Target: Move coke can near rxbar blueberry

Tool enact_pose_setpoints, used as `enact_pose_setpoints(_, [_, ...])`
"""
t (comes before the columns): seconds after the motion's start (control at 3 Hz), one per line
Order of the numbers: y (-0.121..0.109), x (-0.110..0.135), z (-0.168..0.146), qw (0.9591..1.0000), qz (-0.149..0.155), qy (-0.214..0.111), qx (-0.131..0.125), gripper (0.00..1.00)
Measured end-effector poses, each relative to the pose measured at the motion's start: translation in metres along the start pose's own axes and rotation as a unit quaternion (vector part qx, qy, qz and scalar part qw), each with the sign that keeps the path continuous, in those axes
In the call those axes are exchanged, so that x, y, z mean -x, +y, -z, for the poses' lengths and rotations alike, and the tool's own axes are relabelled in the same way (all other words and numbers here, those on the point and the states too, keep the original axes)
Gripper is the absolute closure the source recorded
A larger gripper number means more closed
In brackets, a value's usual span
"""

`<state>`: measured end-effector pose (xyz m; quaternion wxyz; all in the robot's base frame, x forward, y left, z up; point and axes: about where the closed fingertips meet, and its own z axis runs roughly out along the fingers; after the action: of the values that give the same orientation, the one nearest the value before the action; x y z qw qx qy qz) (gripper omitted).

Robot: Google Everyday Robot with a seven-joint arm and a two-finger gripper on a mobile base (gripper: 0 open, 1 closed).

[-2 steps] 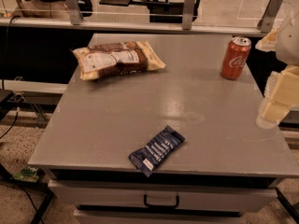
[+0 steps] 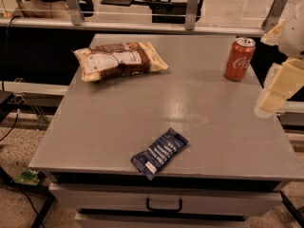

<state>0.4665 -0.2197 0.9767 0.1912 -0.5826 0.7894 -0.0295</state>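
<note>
End effector (image 2: 271,95) has edged inward at the bench's (image 2: 118,122) right side; nothing else has moved.
Coke can (image 2: 240,59) stands far right, well apart from rxbar blueberry (image 2: 159,153) at the front edge; the end effector is open.

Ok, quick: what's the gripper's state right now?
Gripper: at the table's right edge, apart from the upright coke can; open.

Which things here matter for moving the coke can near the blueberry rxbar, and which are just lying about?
For the job:
coke can, upright, far right of the table
rxbar blueberry, flat at the near edge
gripper, at the right edge, not touching the can

Just lying about:
snack bag, tan-and-brown, far left
</note>
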Motion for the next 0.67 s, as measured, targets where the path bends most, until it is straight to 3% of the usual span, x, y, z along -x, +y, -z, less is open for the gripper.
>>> enact_pose_setpoints(0.33, [-0.034, 0.003, -0.016, 0.9994, -0.017, -0.025, -0.015, 0.00])
enact_pose_setpoints(0.67, [-0.087, -0.006, -0.032, 0.9964, -0.049, -0.057, -0.040, 0.00])
